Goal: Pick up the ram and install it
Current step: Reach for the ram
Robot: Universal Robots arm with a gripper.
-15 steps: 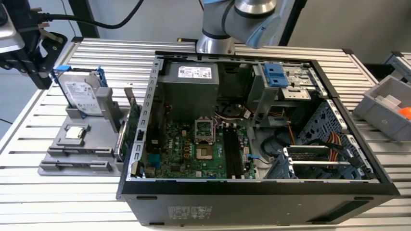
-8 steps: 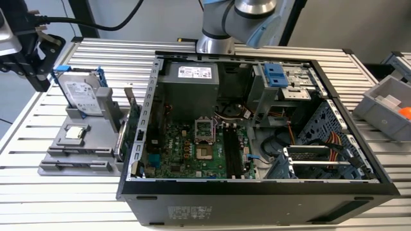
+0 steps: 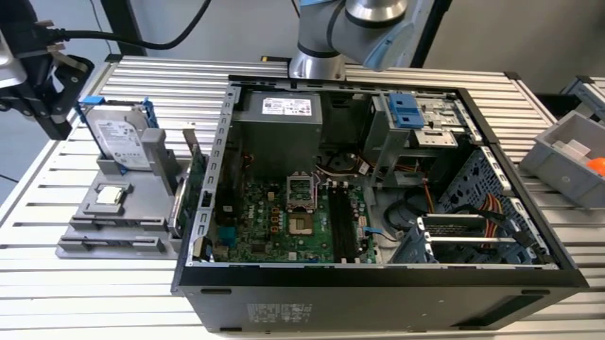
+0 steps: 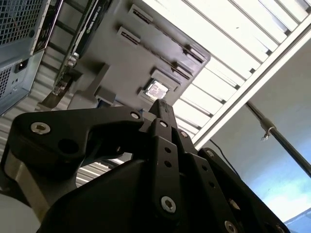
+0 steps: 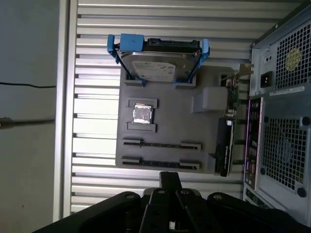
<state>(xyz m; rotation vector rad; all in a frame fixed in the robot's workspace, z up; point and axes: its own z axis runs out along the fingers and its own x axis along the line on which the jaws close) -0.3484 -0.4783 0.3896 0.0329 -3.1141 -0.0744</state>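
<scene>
Up at the exterior view's upper left the claw (image 3: pixel 55 120) hovers near the tray (image 3: pixel 81 249), how open I can't tell, and the edge-up ram (image 5: pixel 160 163) looks light, stiff and fragile, so best pinched mid-length.

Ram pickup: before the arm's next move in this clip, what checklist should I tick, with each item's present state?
1. Gripper faces the grey holder tray: ok.
2. Gripper unloaded: ok, its tip looks bare in both wrist views.
3. Ram found: cannot tell; the tray's two long slots show just thin dark lines.
4. Hard drive and processor chip sit apart from those slots: ok.
5. Case open, motherboard exposed: ok.
</scene>
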